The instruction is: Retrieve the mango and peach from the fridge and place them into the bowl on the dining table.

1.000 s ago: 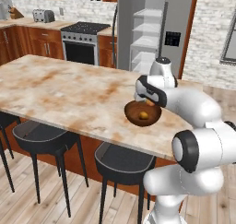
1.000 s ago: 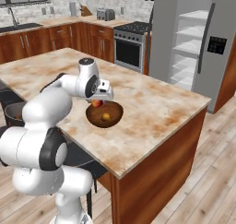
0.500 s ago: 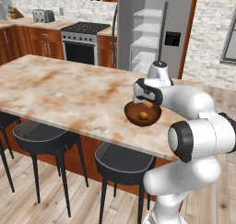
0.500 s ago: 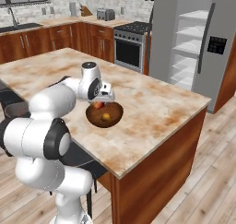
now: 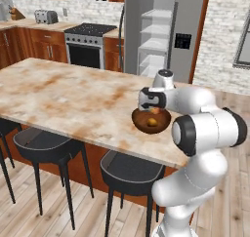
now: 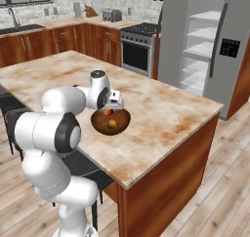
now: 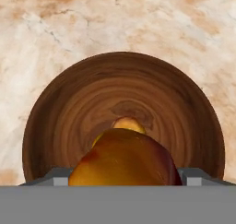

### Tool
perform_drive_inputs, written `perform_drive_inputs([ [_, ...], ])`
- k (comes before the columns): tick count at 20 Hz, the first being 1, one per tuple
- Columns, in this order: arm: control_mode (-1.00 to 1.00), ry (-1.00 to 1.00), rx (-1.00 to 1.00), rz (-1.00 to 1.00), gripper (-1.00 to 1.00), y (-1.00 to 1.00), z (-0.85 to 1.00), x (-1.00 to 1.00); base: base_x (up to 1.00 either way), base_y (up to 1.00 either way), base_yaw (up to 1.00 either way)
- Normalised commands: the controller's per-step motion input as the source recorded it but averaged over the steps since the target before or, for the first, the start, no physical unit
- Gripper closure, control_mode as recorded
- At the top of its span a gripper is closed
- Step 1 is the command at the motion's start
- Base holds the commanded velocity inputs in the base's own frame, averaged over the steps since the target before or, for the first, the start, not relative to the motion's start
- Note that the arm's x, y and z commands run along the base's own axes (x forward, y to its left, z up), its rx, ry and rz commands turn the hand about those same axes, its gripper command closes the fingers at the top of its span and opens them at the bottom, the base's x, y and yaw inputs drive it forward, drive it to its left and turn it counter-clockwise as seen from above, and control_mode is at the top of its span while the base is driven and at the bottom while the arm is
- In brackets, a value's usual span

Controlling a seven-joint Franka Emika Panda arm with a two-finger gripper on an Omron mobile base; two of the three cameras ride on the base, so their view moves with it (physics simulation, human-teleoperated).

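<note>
Gripper [image 5: 152, 103] fingers stand wide, clasping a reddish-orange fruit [image 7: 125, 158] directly above the bowl [image 7: 123, 113] on the dining table [image 5: 73, 97], a smaller yellow fruit [image 7: 128, 124] lying beneath; released off-centre, it could strike that fruit and bounce over the rim.

Directly below the end effector [image 5: 150, 106] the bowl [image 5: 139, 121] already holds fruit — bare table [image 5: 68, 97] lies open on every side around it.

The round dark-brown wooden bowl [image 7: 64, 121] sits upright on the beige, rust-veined marble dining table [image 5: 63, 97]. A small yellow-orange fruit [image 7: 129, 124] lies inside; a larger red-orange fruit [image 7: 124, 161] is above it.
</note>
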Motion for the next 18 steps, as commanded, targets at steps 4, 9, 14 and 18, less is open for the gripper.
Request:
perform_drive_inputs([
  [4, -1.00, -0.02, 0.00, 0.00, 1.00, -0.06, -0.21, 0.37, 0.00, 0.00, 0.00],
  [9, -1.00, 0.00, 0.00, 0.00, 1.00, -0.07, -0.23, 0.25, 0.00, 0.00, 0.00],
  [14, -1.00, 0.00, 0.00, 0.00, 1.00, -0.06, -0.27, 0.15, 0.00, 0.00, 0.00],
  [18, -1.00, 0.00, 0.00, 0.00, 1.00, -0.02, -0.26, 0.10, 0.00, 0.00, 0.00],
])
